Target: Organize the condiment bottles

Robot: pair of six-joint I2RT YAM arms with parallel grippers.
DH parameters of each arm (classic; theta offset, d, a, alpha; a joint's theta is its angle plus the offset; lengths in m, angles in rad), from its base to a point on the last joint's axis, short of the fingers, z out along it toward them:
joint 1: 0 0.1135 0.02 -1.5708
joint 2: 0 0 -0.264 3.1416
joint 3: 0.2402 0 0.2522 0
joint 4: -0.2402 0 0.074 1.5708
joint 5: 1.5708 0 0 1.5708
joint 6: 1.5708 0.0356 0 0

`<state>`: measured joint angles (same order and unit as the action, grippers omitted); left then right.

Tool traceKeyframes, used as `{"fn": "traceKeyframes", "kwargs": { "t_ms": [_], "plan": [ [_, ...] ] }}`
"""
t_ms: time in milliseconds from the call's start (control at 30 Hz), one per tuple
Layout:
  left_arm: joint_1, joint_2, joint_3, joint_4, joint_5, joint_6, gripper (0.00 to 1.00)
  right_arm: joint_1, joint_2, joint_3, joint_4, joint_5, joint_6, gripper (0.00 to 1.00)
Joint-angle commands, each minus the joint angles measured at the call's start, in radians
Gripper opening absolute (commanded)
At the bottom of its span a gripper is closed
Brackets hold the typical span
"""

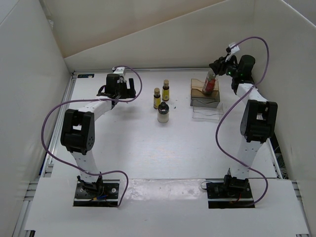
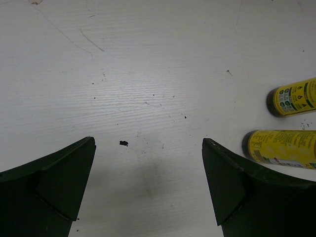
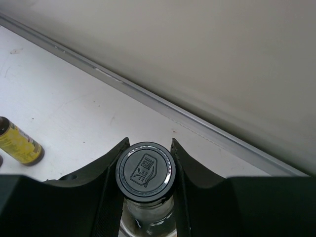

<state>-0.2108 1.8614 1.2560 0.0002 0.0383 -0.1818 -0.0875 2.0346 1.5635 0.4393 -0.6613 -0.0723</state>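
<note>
Nearest to us on the white table (image 1: pixel 123 143) stands the squat whitish bottle with a dark cap (image 1: pixel 163 112). Just beyond it stand the two tiny yellow bottles with brown caps (image 1: pixel 157 98), upright and close together. We judge all three light and rigid, easy to tip, so each is best taken around the body just under its cap.

Level with them to the left, the left gripper (image 2: pixel 148 148) hangs low over bare table. Its fingers are spread wide, with nothing between them, and the yellow pair is off to one side.

Farther back on the right lies the clear brownish rectangular tray (image 1: pixel 213 102). Above its far end is the tall clear bottle with a black cap and red label (image 1: pixel 209 84), tilted. We cannot tell whether its base touches the tray. The right gripper (image 3: pixel 147 148) pinches it at the cap, on an arm stretched far forward. Its smooth hard body looks slippery, so we judge the cap the surer hold.
</note>
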Motion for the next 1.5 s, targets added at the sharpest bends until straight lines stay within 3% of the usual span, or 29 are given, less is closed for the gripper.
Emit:
{"fn": "traceKeyframes", "kwargs": {
  "t_ms": [0, 300, 333, 367, 467, 600, 867, 1233, 1467],
  "plan": [
    [-0.001, -0.013, 0.02, 0.012, 0.012, -0.004, 1.0, 0.009, -0.059, -0.008, 0.053, -0.024, -0.029, 0.0],
    [-0.004, -0.01, 0.014, 0.017, 0.012, -0.004, 1.0, 0.026, -0.071, -0.069, 0.061, -0.001, -0.052, 0.0],
    [-0.002, -0.01, 0.017, 0.017, 0.014, -0.005, 1.0, 0.029, -0.073, -0.083, 0.067, 0.015, -0.053, 0.04],
    [-0.004, -0.008, 0.014, 0.018, 0.014, -0.004, 1.0, 0.031, -0.076, -0.098, 0.071, 0.022, -0.057, 0.23],
    [-0.002, -0.008, 0.013, 0.018, 0.014, -0.005, 1.0, 0.035, -0.091, -0.12, 0.093, 0.051, -0.054, 0.48],
    [-0.004, -0.013, 0.005, 0.018, 0.014, -0.004, 1.0, 0.038, -0.1, -0.123, 0.104, 0.068, -0.043, 0.61],
    [-0.002, -0.034, -0.012, 0.02, 0.012, -0.007, 1.0, 0.046, -0.132, -0.128, 0.102, 0.109, -0.047, 0.68],
    [-0.002, -0.105, -0.056, 0.034, 0.017, -0.008, 1.0, 0.061, -0.322, -0.184, 0.081, 0.17, -0.069, 0.74],
    [-0.002, -0.185, -0.127, 0.058, 0.015, -0.015, 1.0, 0.152, -0.454, -0.26, 0.072, 0.154, -0.081, 0.74]
  ]
}}
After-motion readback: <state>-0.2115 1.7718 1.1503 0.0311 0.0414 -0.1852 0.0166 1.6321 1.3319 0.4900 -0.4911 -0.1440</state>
